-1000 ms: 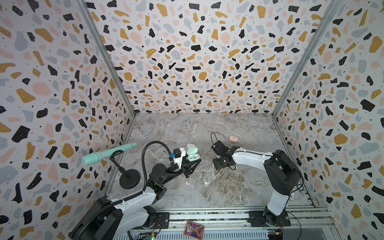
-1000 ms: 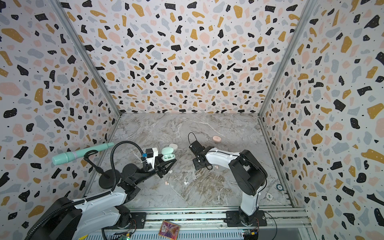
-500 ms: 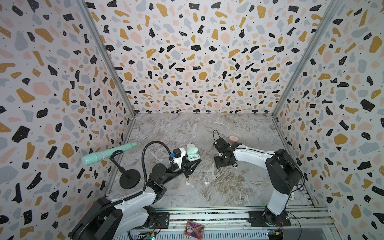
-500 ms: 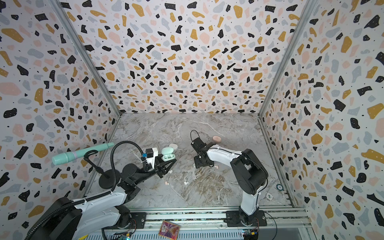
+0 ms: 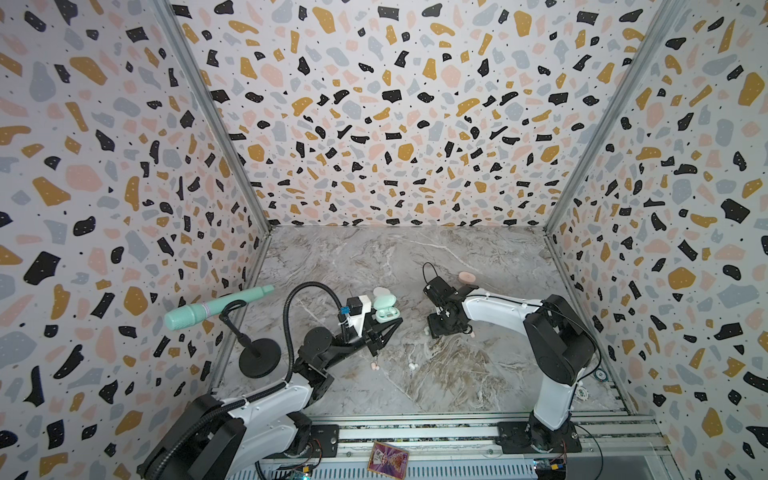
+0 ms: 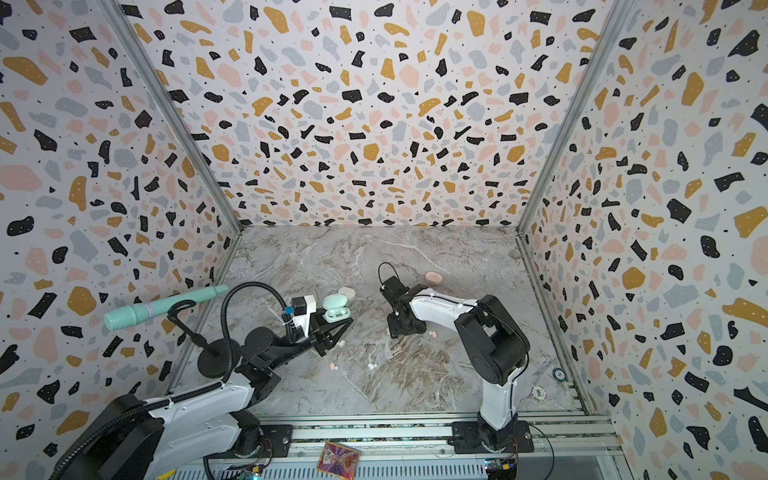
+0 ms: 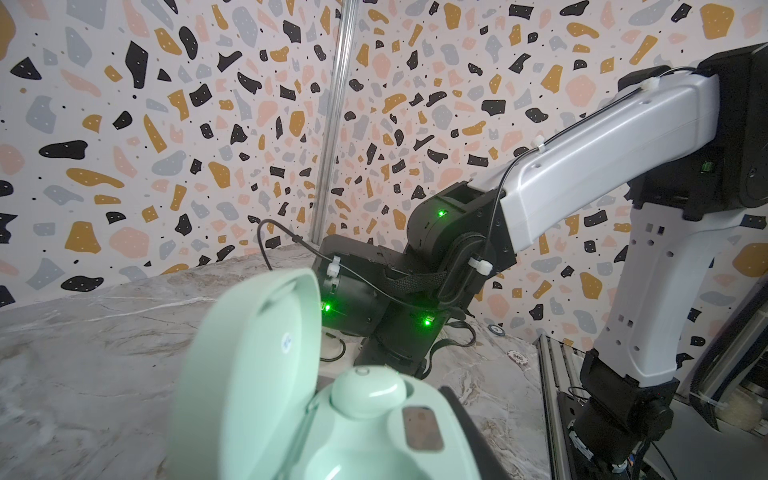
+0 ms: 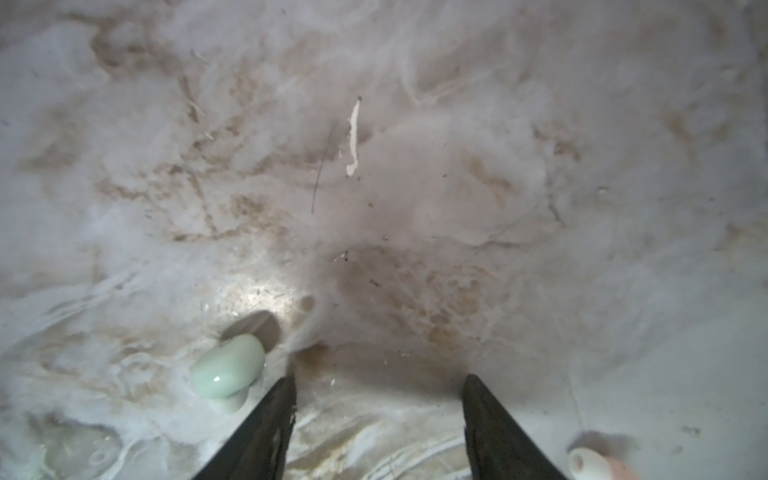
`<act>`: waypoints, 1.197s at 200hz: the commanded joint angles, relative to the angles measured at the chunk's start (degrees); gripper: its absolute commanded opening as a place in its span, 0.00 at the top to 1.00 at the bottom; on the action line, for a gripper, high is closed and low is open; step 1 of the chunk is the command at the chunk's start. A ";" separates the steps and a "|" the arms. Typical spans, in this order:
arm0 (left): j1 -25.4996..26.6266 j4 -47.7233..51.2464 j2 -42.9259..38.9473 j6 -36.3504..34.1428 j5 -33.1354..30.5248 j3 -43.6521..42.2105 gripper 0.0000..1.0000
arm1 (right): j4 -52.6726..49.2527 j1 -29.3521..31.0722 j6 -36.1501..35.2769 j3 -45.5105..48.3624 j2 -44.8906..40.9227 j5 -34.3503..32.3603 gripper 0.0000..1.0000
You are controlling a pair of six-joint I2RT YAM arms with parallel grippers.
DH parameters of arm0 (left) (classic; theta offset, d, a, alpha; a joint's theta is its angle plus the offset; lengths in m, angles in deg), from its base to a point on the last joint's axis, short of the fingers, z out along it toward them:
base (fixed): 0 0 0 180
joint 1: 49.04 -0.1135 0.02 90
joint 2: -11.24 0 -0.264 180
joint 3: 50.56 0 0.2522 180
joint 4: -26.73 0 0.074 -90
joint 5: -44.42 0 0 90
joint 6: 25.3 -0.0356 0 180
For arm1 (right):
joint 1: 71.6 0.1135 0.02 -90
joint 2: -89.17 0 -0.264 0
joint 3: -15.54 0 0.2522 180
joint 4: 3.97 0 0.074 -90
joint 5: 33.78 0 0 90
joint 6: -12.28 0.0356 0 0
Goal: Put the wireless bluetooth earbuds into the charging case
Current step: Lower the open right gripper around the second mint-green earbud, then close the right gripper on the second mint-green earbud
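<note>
Mint earbud lies nozzle-end toward the wrist beside the right gripper's spread, empty jaws; left gripper clamps the open-lidded mint case.

White terrazzo on the walls, chipped black, ochre, pink and grey. Grey marble floor, veined white and brown. Pale mint for the open case, the earbud and the microphone at left of a top view. Pink closed case, black stand.
</note>
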 commanded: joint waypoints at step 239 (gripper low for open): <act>-0.32 -3.94 -1.24 0.81 0.62 0.51 0.80 | 0.47 1.48 11.52 -6.66 0.91 8.51 0.51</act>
